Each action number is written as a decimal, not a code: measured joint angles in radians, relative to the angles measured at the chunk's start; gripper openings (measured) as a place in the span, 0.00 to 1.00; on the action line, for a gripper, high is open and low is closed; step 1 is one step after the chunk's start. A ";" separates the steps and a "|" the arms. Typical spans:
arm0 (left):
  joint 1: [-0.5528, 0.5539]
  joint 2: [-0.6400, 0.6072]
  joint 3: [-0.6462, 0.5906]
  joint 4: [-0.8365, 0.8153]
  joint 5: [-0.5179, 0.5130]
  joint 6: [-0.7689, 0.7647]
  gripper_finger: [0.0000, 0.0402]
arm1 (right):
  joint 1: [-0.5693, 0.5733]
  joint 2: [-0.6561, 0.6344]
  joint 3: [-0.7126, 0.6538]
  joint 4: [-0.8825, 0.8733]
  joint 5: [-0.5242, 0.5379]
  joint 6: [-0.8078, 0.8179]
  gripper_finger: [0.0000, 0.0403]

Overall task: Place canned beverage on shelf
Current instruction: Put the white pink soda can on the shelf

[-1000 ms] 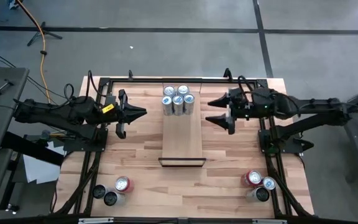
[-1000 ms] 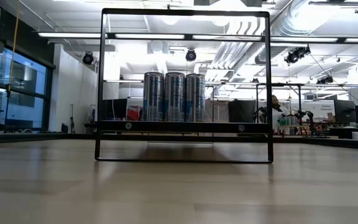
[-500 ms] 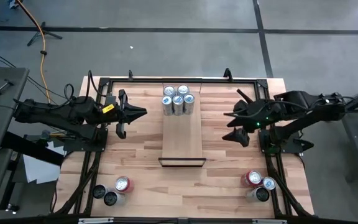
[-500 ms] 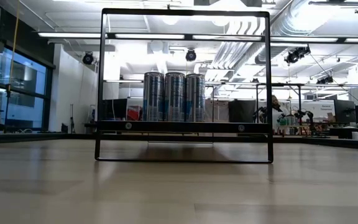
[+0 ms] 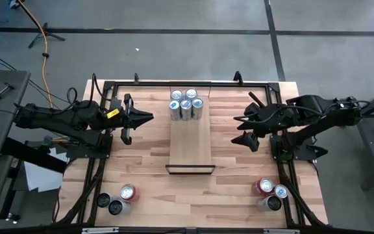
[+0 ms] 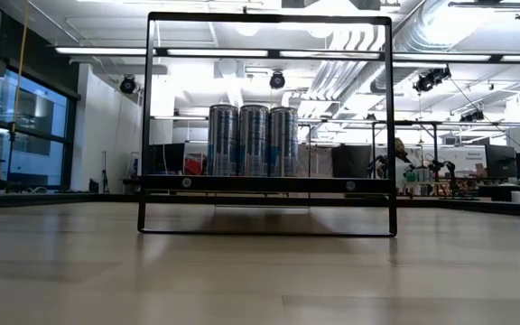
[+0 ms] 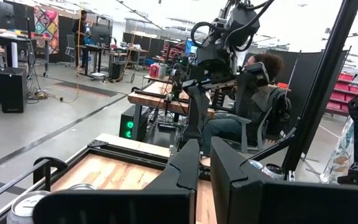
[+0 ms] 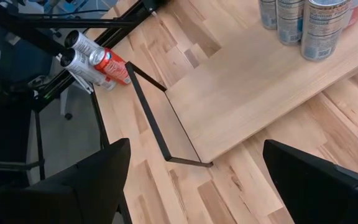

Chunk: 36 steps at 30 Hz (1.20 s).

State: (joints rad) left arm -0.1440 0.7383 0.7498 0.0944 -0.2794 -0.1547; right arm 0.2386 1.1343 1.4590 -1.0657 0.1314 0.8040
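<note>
Five cans, at least one of them red-sided, stand bunched upright at the 12 o'clock end of the shelf (image 5: 191,144), the long light-wood plank whose length runs from 12 to 6 o'clock down the middle of the tabletop (image 5: 141,175), its thin black frame (image 5: 190,169) closing the 6 o'clock end. More cans wait off the shelf: a red-topped can with two dark ones in the left corner cluster (image 5: 117,198) at about 7 o'clock, and a red can with two others in the right corner cluster (image 5: 269,193) at about 5 o'clock.

The right gripper (image 5: 246,130) hangs at 3 o'clock of the shelf, its fingers spread wide and holding nothing. The right-hand cluster lies toward 5 o'clock from those fingers and is much the nearer stock for this arm, so the next pickup looks likely to fall to it; those cans appear to stand upright, long axis vertical.

The left gripper (image 5: 141,118) waits at 9 o'clock of the shelf, fingers pressed together and empty.

No brand name is legible; the front shelved cans show only fine, unreadable print on silver and blue sides.
</note>
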 joint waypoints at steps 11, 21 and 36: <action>0.000 0.000 0.000 0.000 0.000 0.001 0.00 | 0.000 0.000 0.000 0.000 -0.026 0.001 0.88; 0.000 0.000 0.000 -0.005 -0.001 0.001 0.01 | 0.029 0.000 0.000 -0.088 -0.314 0.362 0.88; -0.008 0.048 0.190 -0.288 0.056 -0.055 0.01 | 0.247 0.011 -0.001 -0.210 -0.103 0.556 0.88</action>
State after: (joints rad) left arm -0.1517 0.7860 0.9401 -0.1937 -0.2233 -0.2097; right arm 0.4860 1.1458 1.4578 -1.2754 0.0286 1.3601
